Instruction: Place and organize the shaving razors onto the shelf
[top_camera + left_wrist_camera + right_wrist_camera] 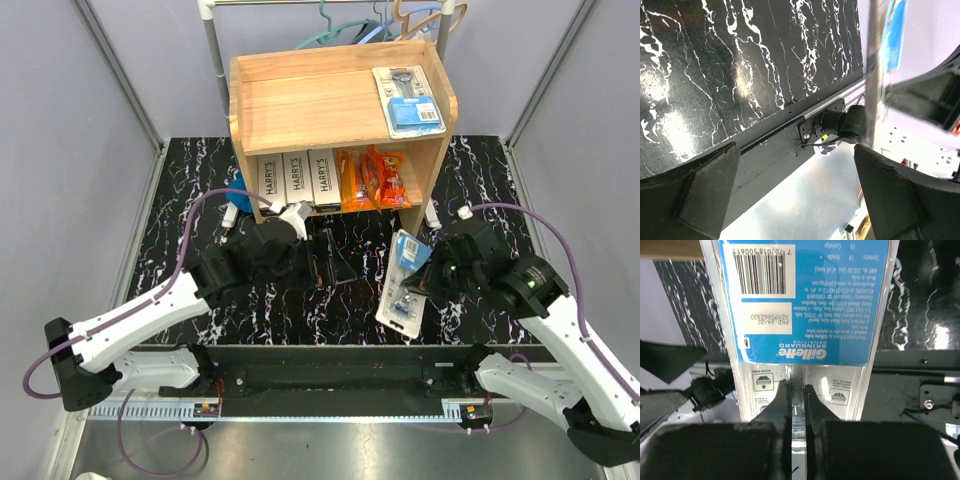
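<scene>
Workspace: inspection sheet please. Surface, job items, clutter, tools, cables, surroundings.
Surface: black white-veined tabletop.
Job's things: light wooden two-tier shelf; flat clear blue-carded blister pack on its top; three white-and-black "HARRY'S" boxes and orange plastic packets on lower tier; second blister pack off the shelf.
Clutter: small blue and white bits by shelf's left foot, unidentifiable.
Grippers: left tool open, empty; right tool shut on second blister pack.
Cables: purple cable looped along each arm.
Surroundings: grey walls; metal rail with hangers behind shelf.

Black bench (185, 170) veined white like marble, pale wooden shelf (300, 100), white-and-black boxes (297, 178), orange packets (372, 178), blue card in clear top blister pack (408, 100), blue-and-white barcoded card in lower blister pack (805, 305), black right pincer (798, 392).
</scene>
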